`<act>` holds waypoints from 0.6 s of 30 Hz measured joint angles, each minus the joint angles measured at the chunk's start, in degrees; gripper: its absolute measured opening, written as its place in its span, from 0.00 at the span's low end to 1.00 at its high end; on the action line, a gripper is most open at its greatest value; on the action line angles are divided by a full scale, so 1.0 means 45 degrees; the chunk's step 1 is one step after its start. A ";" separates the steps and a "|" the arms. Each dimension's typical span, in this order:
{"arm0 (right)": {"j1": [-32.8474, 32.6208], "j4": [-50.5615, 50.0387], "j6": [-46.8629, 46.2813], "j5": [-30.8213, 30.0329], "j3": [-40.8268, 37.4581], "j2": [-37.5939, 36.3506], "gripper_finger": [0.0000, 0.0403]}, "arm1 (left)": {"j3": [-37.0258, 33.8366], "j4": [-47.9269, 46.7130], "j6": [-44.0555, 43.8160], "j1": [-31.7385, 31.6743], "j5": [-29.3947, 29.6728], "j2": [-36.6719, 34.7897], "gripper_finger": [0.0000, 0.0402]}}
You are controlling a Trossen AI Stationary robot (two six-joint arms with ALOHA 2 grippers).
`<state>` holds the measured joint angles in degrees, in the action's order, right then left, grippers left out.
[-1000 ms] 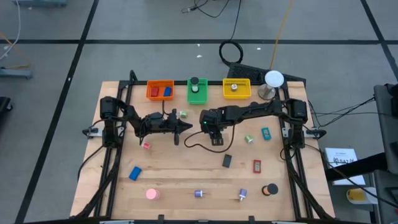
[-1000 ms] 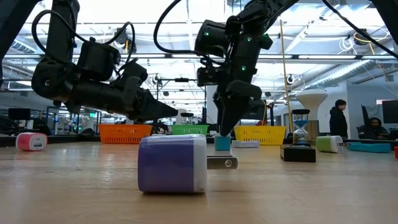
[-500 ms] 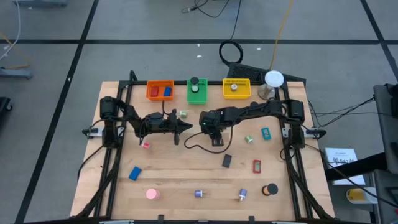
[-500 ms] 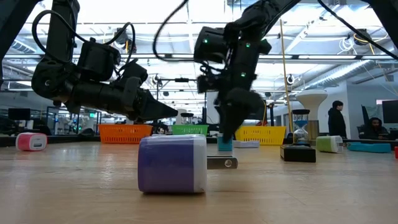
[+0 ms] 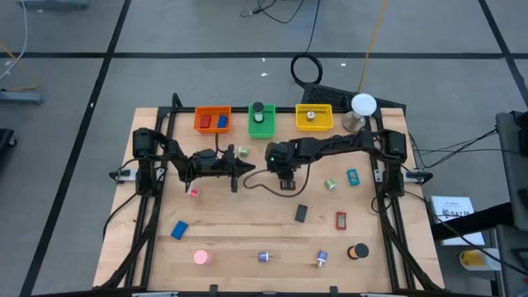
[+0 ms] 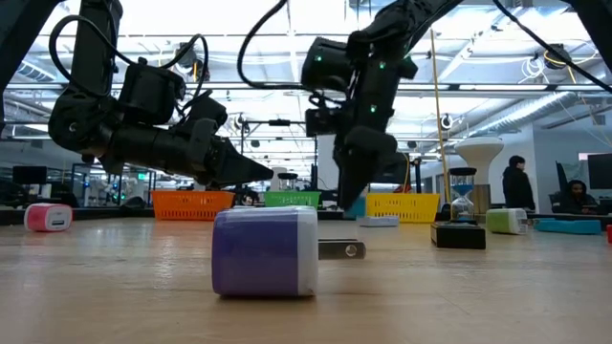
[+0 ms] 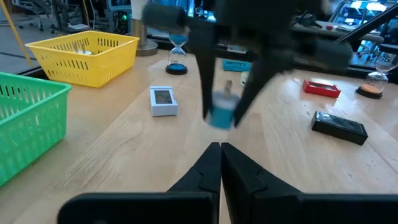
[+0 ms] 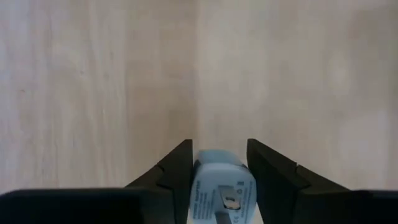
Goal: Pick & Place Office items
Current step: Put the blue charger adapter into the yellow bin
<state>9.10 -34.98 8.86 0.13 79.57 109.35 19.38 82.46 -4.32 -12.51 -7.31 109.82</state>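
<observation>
My right gripper [image 8: 219, 146] is at the table's middle [image 5: 284, 170], pointing steeply down and shut on a small light-blue block [image 8: 219, 186]. The left wrist view shows that block [image 7: 221, 116] between the right arm's fingers, a little above the wood. My left gripper [image 7: 219, 147] is shut and holds nothing. It lies low and nearly level at the left of the middle [image 5: 250, 167], pointing toward the right gripper. Other office items lie loose on the table: a black block [image 5: 302, 214], a red one [image 5: 341, 220] and a blue one [image 5: 179, 229]. My right gripper pinches the light-blue block by two opposite sides [image 8: 198, 180] between its two fingers. The fingers come from above, slanting down. The block is clear of the table, its metal-pronged face [image 8: 227, 200] toward the wrist camera.
Orange [image 5: 212, 120], green [image 5: 262, 120] and yellow [image 5: 314, 118] bins stand in a row at the far edge, with a white-domed stand [image 5: 361, 107] to their right. A purple plug block [image 6: 265, 250] and a pink round piece [image 5: 202, 257] lie near the front edge.
My right gripper has closed on the light-blue block. My left arm has kept still.
</observation>
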 joint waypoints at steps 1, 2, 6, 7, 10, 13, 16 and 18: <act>0.0095 -0.0096 -0.0127 0.0002 0.0000 -0.0180 0.30 | 0.0000 0.0005 -0.0003 0.0003 -0.0003 0.0000 0.04; 0.0197 -0.0171 -0.0218 -0.0001 0.0000 -0.0409 0.30 | 0.0000 0.0003 0.0000 0.0013 -0.0001 0.0000 0.04; 0.0945 -0.0885 -0.0901 0.0027 0.0000 -0.1586 0.30 | 0.0000 0.0005 0.0027 0.0015 -0.0010 0.0000 0.01; 0.1264 -0.1063 -0.1099 0.0010 0.0000 -0.1887 0.30 | 0.0000 0.0010 0.0029 0.0015 -0.0010 0.0000 0.01; 0.2641 -0.1533 -0.1586 -0.0174 0.0005 -0.2740 0.30 | 0.0000 0.0015 0.0025 0.0015 -0.0010 0.0000 0.03; 0.4287 -0.1873 -0.1739 -0.0722 0.0025 -0.3057 0.30 | 0.0000 0.0034 0.0020 0.0015 -0.0010 0.0000 0.03; 0.5995 -0.2189 -0.1827 -0.0716 0.0024 -0.2856 0.30 | 0.0000 0.0099 0.0009 0.0022 -0.0013 0.0000 0.01; 0.6902 -0.2021 -0.1922 -0.0780 0.0024 -0.2479 0.30 | 0.0000 0.0102 -0.0009 0.0029 -0.0010 0.0000 0.01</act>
<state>40.16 -44.07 0.22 -3.38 79.68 98.19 19.38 82.91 -4.36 -12.38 -7.35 109.82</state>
